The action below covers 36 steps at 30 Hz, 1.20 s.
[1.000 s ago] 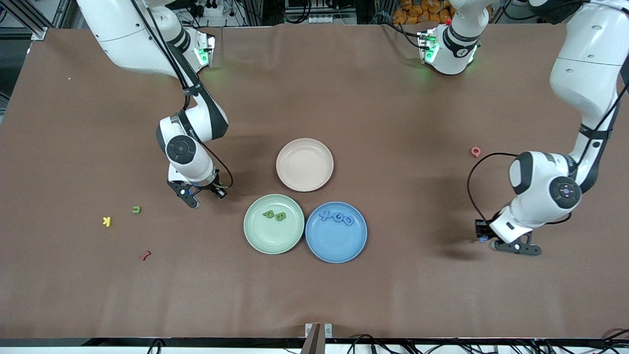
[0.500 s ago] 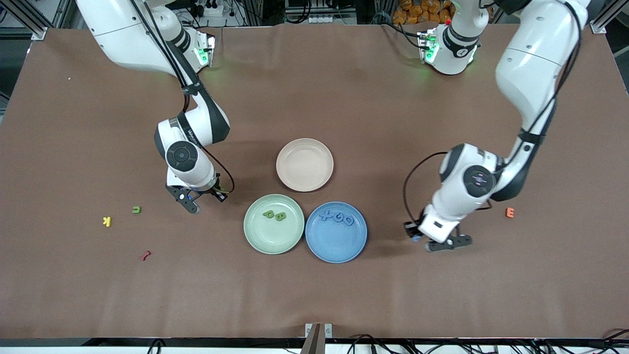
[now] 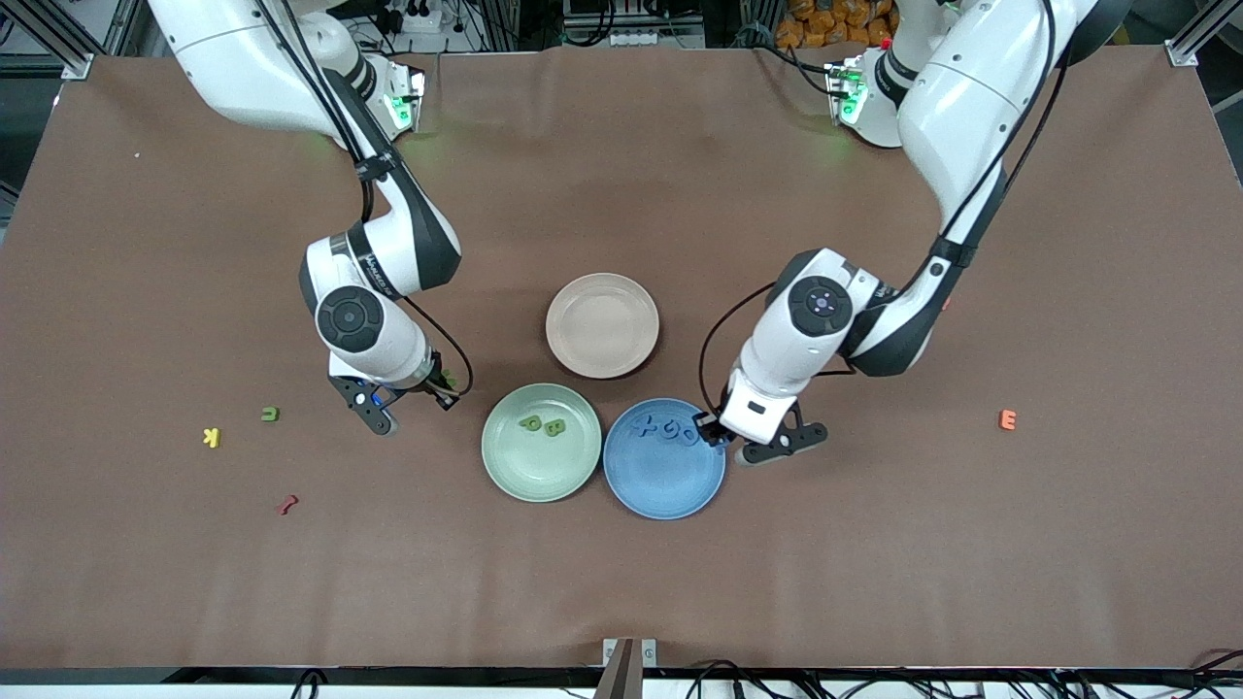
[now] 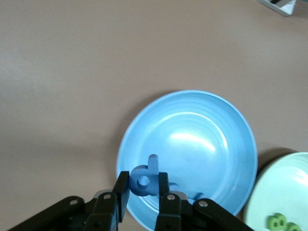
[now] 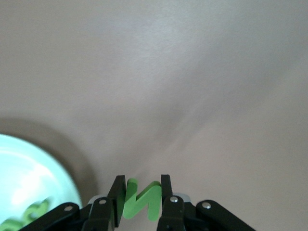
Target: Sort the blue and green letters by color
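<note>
Front view: the left end effector (image 3: pixel 726 435) hangs over the blue plate (image 3: pixel 664 485) rim; the right end effector (image 3: pixel 408 400) hangs over the counter (image 3: pixel 874 563) beside the green plate (image 3: pixel 524 471).

Left wrist view: jaws clamped on a blue P (image 4: pixel 145 179); carry it inward before releasing.

Right wrist view: jaws pinch a green letter (image 5: pixel 142 199); centre it over the green plate first.

three plates (image 3: pixel 602 324) clustered mid-bench (image 3: pixel 874 582); two nearer ones hold letters (image 3: pixel 542 424); stray letters (image 3: pixel 269 415) toward each end.

Brown cloth-covered table (image 3: pixel 621 582); metal framing and cables along its edges
</note>
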Each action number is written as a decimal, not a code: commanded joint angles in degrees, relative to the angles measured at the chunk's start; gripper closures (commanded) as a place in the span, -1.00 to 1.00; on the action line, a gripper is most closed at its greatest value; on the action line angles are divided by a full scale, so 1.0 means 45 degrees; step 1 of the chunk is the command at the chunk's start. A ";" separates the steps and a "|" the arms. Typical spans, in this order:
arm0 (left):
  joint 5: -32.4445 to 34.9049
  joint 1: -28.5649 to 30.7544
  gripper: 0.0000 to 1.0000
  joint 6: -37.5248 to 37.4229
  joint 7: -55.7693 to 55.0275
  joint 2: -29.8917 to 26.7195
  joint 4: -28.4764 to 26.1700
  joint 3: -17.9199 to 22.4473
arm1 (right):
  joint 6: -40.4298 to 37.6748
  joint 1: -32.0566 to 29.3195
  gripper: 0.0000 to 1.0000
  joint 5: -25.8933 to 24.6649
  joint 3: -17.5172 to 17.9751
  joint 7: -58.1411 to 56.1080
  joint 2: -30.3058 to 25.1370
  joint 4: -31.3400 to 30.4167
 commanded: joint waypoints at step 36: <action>0.0529 0.1002 -1.00 -0.1187 0.3551 0.0017 0.0354 0.0816 | -0.1271 0.0935 1.00 0.1278 0.0014 0.1398 0.3229 0.5219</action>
